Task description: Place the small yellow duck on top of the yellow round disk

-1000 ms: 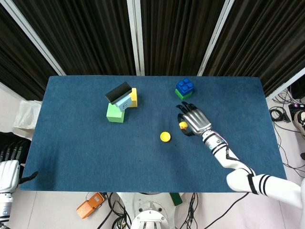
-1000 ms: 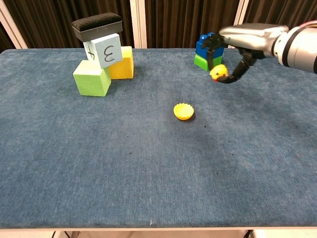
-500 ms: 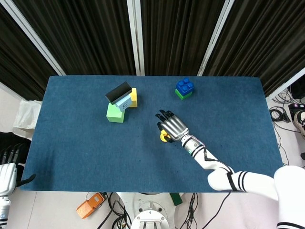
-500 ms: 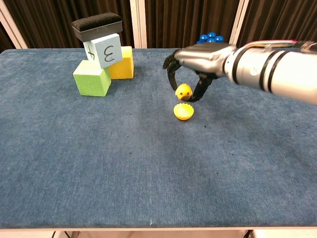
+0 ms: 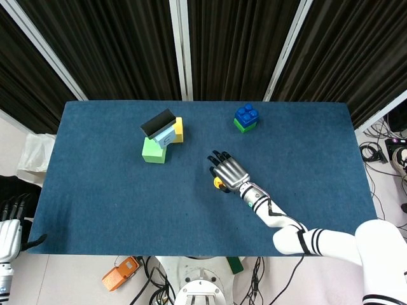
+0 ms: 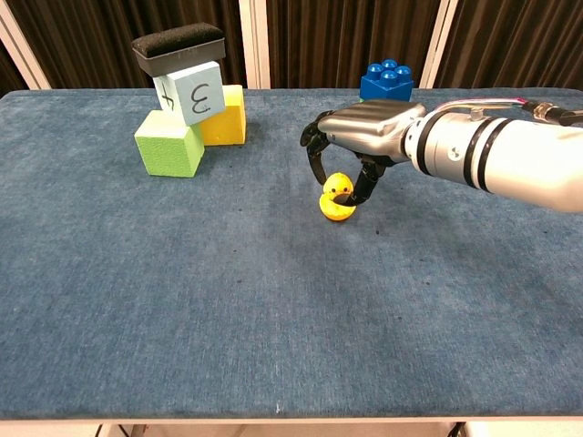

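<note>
The small yellow duck (image 6: 339, 187) sits upright on the yellow round disk (image 6: 336, 211) near the middle of the blue table. My right hand (image 6: 364, 138) hangs over it, with dark fingertips (image 6: 365, 186) pinching the duck from both sides. In the head view the right hand (image 5: 229, 170) covers most of the duck, and only a yellow patch shows at its left edge. My left hand (image 5: 7, 236) rests off the table at the lower left, fingers apart and holding nothing.
A stack of blocks stands at the back left: a green cube (image 6: 168, 142), a yellow cube (image 6: 225, 115), a tilted pale blue cube (image 6: 189, 94) and a black block (image 6: 178, 46) on top. A blue-and-green brick (image 6: 386, 80) sits behind my right hand.
My right hand carried the duck leftward from near the blue brick, then lowered it until it came to sit on the disk.
</note>
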